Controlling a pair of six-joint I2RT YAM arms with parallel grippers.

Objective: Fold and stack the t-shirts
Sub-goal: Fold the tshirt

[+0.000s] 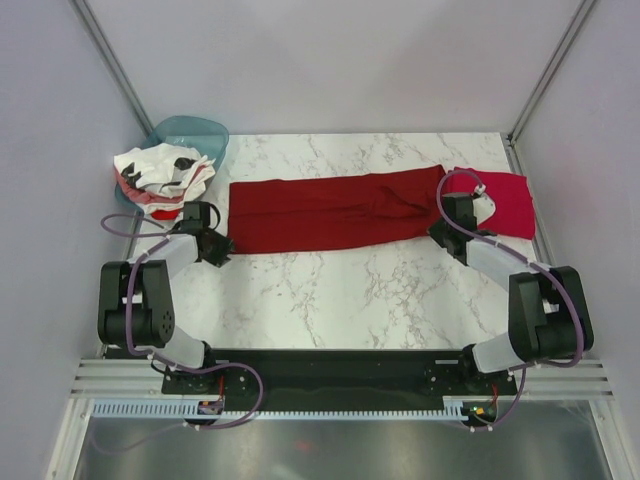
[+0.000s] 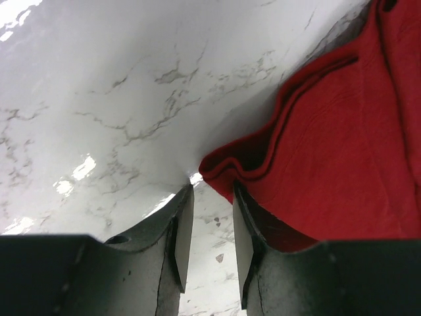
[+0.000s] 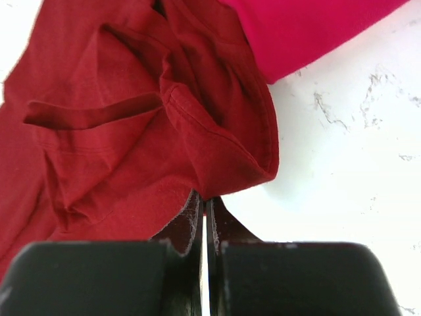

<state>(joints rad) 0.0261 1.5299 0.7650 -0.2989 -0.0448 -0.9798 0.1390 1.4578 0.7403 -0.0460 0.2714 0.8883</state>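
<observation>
Seen from overhead, the dark maroon-red cloth t-shirt (image 1: 330, 210) is folded into a long band and lies across the white marble table (image 1: 340, 300). The left gripper (image 1: 218, 248) is at its left corner and the right gripper (image 1: 443, 228) at its right end. Beyond the right jaws a brighter crimson-pink t-shirt (image 1: 505, 205) lies flat. Off to the outer side of the left jaws, a crumpled pile of white t-shirts with black and red marks (image 1: 160, 172) leans on a teal translucent plastic basin (image 1: 195, 133).

In the left wrist view, the left gripper (image 2: 212, 192) stands partly open with bare marble showing between its jaws. The layered corner of the maroon t-shirt (image 2: 329, 151) sits just ahead of the tips, and the rest spreads past one finger's outer side. Nothing is clamped.

In the right wrist view, the right gripper (image 3: 205, 201) is closed to a hairline slit. A fold of the maroon t-shirt (image 3: 112, 145) runs down into the tips and looks pinched there. The crimson-pink t-shirt (image 3: 309, 26) lies well ahead of the jaws.

The likeliest trouble is on the left. The corner lies ahead of the jaws rather than between them, so they could close on air or on the top layer alone. A lift would then raise one end only and the band would fall open. The right pinch looks thin, at the hem's edge, and could slip under tension.
</observation>
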